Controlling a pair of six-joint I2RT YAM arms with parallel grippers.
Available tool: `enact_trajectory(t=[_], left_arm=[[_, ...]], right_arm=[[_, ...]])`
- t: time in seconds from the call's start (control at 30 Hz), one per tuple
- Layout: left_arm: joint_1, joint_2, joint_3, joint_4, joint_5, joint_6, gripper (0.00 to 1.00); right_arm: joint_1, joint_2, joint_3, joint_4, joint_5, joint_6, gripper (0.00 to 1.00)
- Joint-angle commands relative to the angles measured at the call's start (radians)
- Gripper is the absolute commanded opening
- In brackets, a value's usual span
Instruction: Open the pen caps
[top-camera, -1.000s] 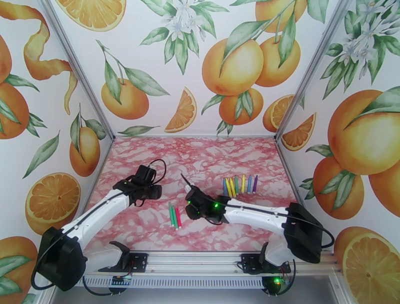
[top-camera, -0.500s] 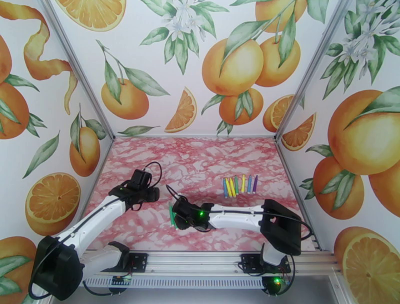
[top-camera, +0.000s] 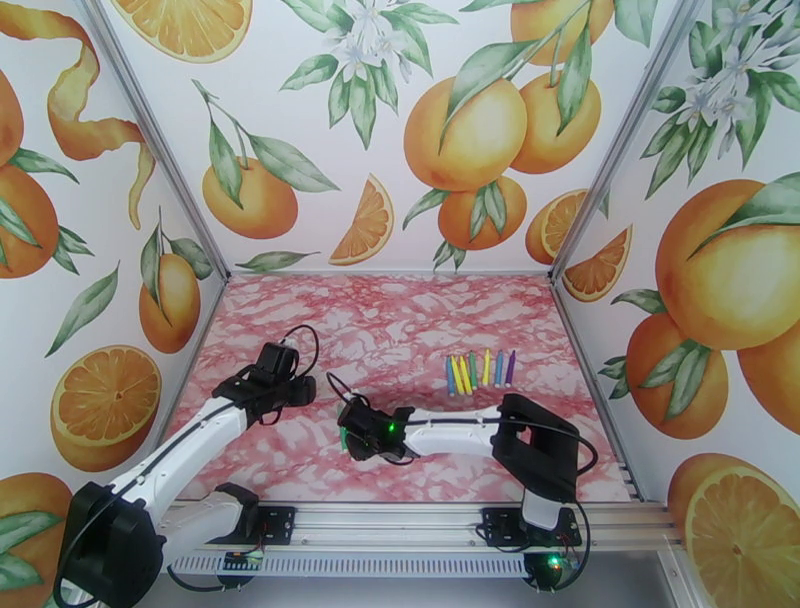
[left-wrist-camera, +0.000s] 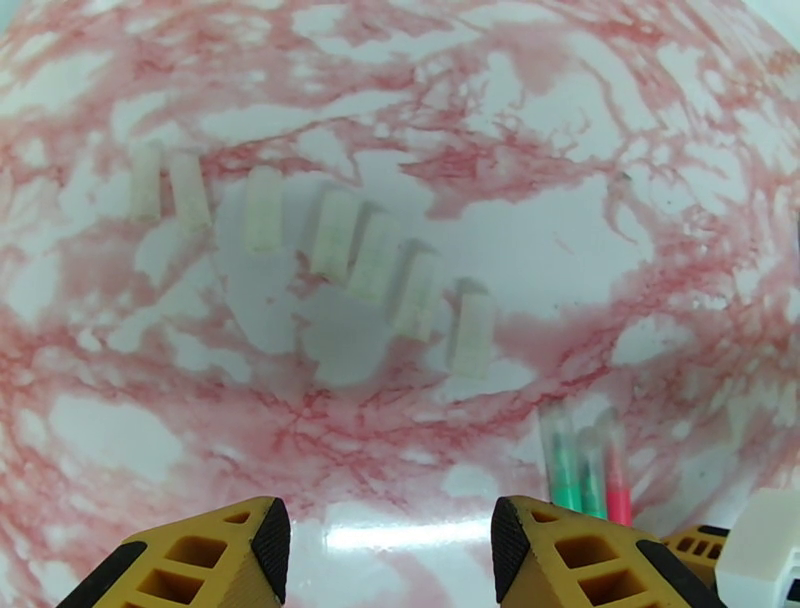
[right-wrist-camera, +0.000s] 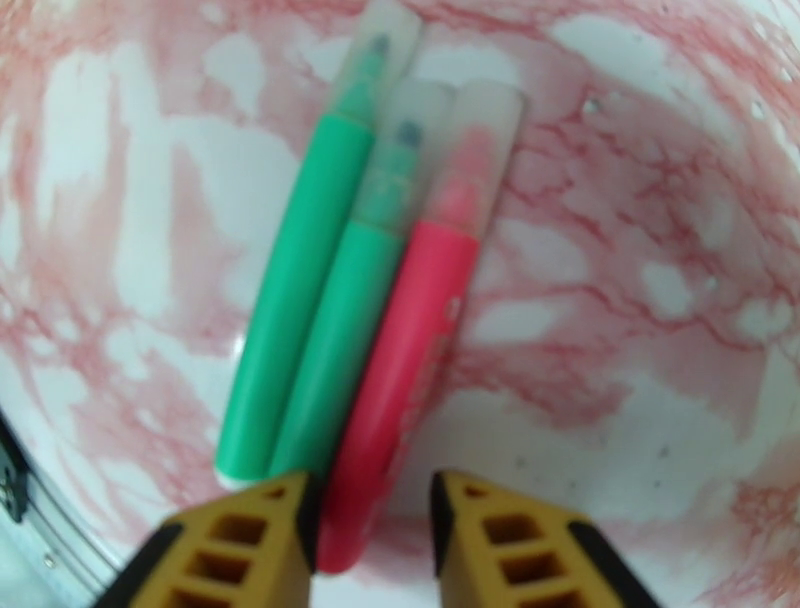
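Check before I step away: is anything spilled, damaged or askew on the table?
Nothing stands out. Seven clear caps lie in a loose row, and two green pens and a red pen lie side by side, capped.

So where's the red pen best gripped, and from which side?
Probably by the bare tail of its barrel, from straight above. The red pen lies flat against a green pen, but its tail juts past the green ones, so the jaws of the right gripper can straddle it there. That leaves the translucent cap at the far end free to pull.
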Motion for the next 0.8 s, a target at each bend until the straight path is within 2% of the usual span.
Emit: enact_trajectory(t=[0.0, 0.47, 0.77], left_arm=[[0.008, -0.021, -0.007, 0.018, 0.03, -0.008, 0.58], [0.011, -0.021, -0.006, 0.021, 0.033, -0.011, 0.58], [0.012, -0.019, -0.002, 0.024, 0.039, -0.014, 0.58]], right_arm=[[0.005, 0.027, 0.027, 0.007, 0.01, 0.017, 0.36], [0.003, 0.059, 0.071, -0.112, 0.129, 0.035, 0.34], [0.002, 0.077, 0.086, -0.133, 0.136, 0.03, 0.33]])
